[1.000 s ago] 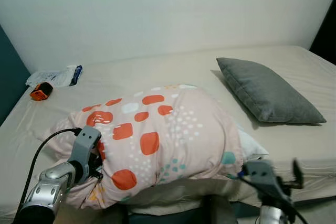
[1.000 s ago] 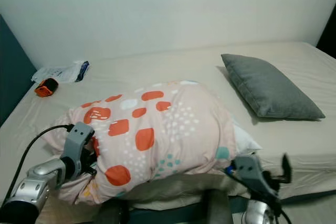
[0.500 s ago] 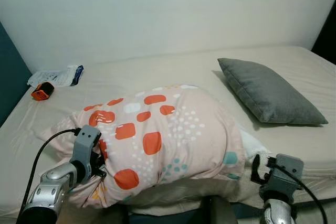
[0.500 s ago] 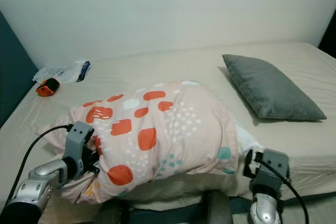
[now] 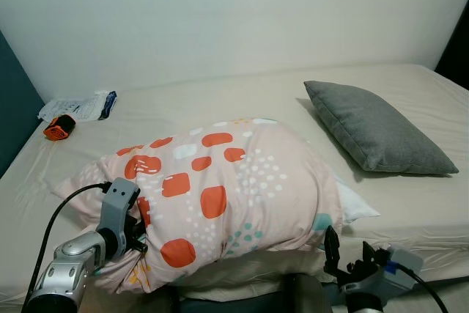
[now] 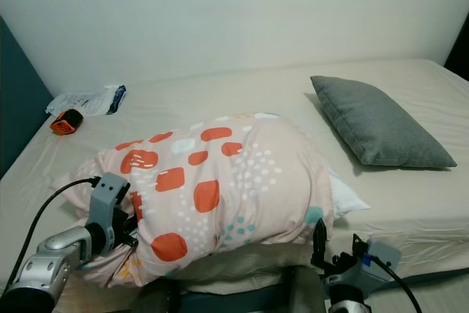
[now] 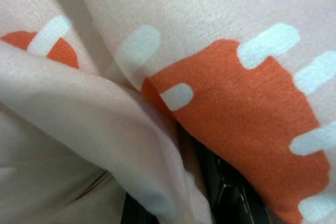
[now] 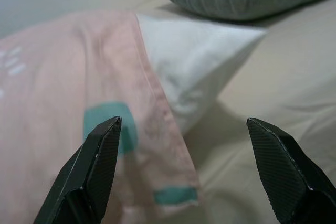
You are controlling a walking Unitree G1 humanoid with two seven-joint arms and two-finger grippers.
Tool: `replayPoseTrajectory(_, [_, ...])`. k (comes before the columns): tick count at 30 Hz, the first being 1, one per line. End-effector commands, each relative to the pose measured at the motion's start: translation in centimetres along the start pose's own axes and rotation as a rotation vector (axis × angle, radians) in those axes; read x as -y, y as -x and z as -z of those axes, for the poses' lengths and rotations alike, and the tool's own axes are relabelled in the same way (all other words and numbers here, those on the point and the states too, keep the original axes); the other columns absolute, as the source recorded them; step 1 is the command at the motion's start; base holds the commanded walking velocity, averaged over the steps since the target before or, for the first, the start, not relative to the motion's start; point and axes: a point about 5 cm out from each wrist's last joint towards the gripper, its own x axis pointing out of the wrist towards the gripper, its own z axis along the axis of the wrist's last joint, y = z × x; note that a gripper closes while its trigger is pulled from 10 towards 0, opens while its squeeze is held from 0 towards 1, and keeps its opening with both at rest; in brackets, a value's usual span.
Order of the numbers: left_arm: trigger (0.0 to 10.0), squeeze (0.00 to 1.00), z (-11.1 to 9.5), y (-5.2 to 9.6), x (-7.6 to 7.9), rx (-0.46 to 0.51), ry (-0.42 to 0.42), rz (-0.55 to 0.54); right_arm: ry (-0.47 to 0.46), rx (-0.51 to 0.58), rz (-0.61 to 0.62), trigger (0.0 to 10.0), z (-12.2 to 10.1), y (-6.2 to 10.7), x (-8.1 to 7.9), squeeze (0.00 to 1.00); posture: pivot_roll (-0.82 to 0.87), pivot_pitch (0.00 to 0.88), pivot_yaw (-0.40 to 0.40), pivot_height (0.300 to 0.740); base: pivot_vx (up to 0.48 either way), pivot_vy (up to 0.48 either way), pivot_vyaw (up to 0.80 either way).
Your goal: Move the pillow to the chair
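Beige bed carries the patterned pillow near its front edge. Its left end is pinched by the left end effector; the right end effector, fingers spread wide, is aimed at the right end. Closing there seems needed before lifting.

A bedroom in a home. Wide bed with a beige fitted sheet pushed up against a plain white wall. On the bed, 2 pillows: a large peach pillow with orange blotches and white dots and a flat grey fabric pillow. Near the far corner, a crumpled white plastic packet beside a small orange and black object.
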Motion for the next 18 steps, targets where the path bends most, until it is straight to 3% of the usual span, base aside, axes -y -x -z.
replayPoseTrajectory(1, [10.0, 0.00, -0.4, -0.2, 0.4, 0.007, -0.008, 0.040, -0.040, 0.015, 0.026, 10.0, -0.3, -0.8, 0.4, 0.00, 0.05, 0.000, 0.013, 0.562, 0.000, 0.000, 0.00])
replayPoseTrajectory(7, [10.0, 0.00, -0.6, -0.4, 0.4, 0.006, -0.014, 0.038, -0.074, 0.029, 0.023, 10.0, -0.5, -2.9, 0.2, 0.00, 0.05, 0.000, 0.016, 0.562, 0.000, 0.000, 0.00])
replayPoseTrajectory(14, [10.0, 0.00, -0.7, -0.6, 0.5, 0.009, -0.018, 0.030, -0.033, 0.008, -0.005, 10.0, -0.4, -5.7, -0.2, 0.00, 0.06, 0.000, 0.000, 0.562, 0.000, 0.000, 0.00])
replayPoseTrajectory(18, [10.0, 0.00, -0.5, -0.5, 0.5, 0.011, -0.017, 0.022, -0.006, -0.009, -0.030, 10.0, -0.2, -6.0, -0.3, 0.00, 0.07, 0.000, -0.011, 0.562, 0.000, 0.000, 0.00])
